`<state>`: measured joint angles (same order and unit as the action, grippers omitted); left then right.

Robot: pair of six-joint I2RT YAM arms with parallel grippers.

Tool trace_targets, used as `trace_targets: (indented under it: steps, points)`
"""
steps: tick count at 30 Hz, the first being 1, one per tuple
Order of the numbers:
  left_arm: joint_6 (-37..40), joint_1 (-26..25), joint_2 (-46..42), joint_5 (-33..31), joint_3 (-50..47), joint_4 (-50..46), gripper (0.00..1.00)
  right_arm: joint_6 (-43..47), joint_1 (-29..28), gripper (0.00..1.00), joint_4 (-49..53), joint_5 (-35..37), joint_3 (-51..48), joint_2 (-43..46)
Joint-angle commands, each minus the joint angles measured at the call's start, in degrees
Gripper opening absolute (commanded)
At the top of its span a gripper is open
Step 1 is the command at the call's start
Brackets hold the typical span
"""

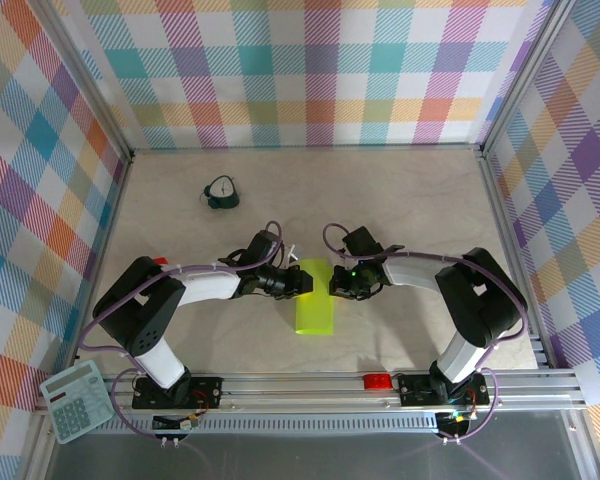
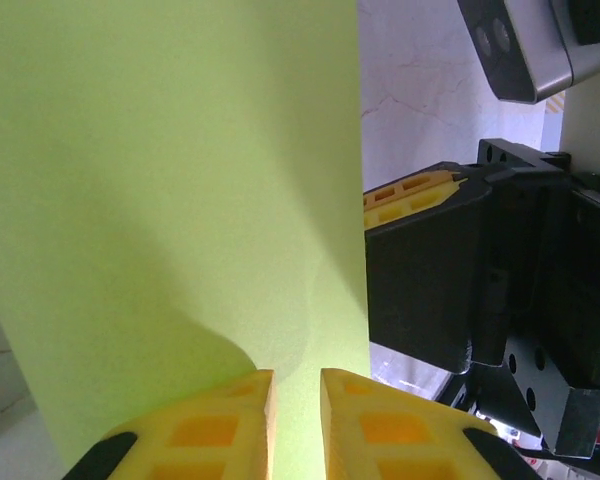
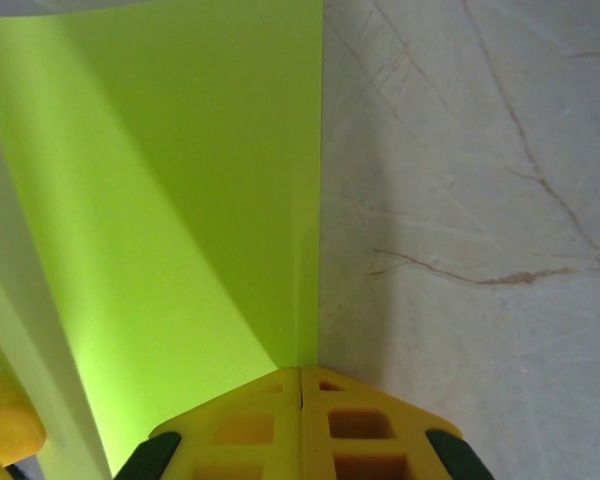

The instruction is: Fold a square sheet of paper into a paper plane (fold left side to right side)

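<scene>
The square sheet of paper (image 1: 315,312) is seen as a narrow lime strip on the table (image 1: 420,200), nearer the arm bases than the small teal clock (image 1: 221,191) and off to its right. The left gripper (image 1: 301,282) is set at the strip's clock-side edge. Its fingers (image 2: 220,430) are nearly together with paper seen in the slit; whether the paper is clamped cannot be told. The right gripper (image 1: 336,288) is set at the edge far from the clock, fingers (image 3: 250,430) pressed together.

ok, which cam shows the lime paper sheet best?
Top external: the whole sheet shows as a narrow strip on the table. Left wrist gives a close-up of the sheet, curving, outline cut off. Right wrist catches part of the sheet, one straight edge against the table.
</scene>
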<state>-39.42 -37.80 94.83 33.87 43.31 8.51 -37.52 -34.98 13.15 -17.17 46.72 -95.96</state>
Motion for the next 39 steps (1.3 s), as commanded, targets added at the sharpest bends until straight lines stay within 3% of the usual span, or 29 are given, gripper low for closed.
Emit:
trace_targets:
  steps: [1, 9, 17, 23, 26, 29, 35, 39]
  points:
    - [-0.7, -0.7, -0.1, -1.0, -0.8, 1.5, 0.17, -1.0, -0.4, 0.00, 0.5, 0.5, -1.6, -0.9]
    - [-0.1, -0.7, -0.7, -0.9, -1.4, 0.9, 0.12, -1.5, -0.1, 0.02, 0.6, 1.3, -2.3, 3.1]
    - [-0.1, -0.7, -1.6, -0.8, -1.9, 0.9, 0.12, -1.4, 2.4, 0.12, -2.0, -0.4, -5.8, 9.8]
    - [-0.1, -0.7, -1.6, -0.7, -1.7, 1.1, 0.12, -2.1, 3.0, 0.32, -10.7, -6.5, -9.3, 13.5]
    - [-0.1, -0.7, -1.5, -0.8, -1.6, 1.1, 0.12, -3.6, 3.0, 0.44, -14.5, -9.5, -9.7, 12.3]
    - [-0.1, -0.7, -1.4, -0.8, -1.4, 1.1, 0.12, -5.2, 2.8, 0.49, -18.0, -11.5, -9.7, 10.2]
    - [-0.2, -0.7, -1.4, -0.8, -1.4, 1.0, 0.12, -6.3, 1.5, 0.49, -20.7, -13.3, -8.3, 5.4]
    - [-0.2, -0.7, -1.5, -0.8, -1.4, 0.9, 0.12, -6.9, 0.8, 0.42, -21.3, -13.6, -7.9, 3.9]
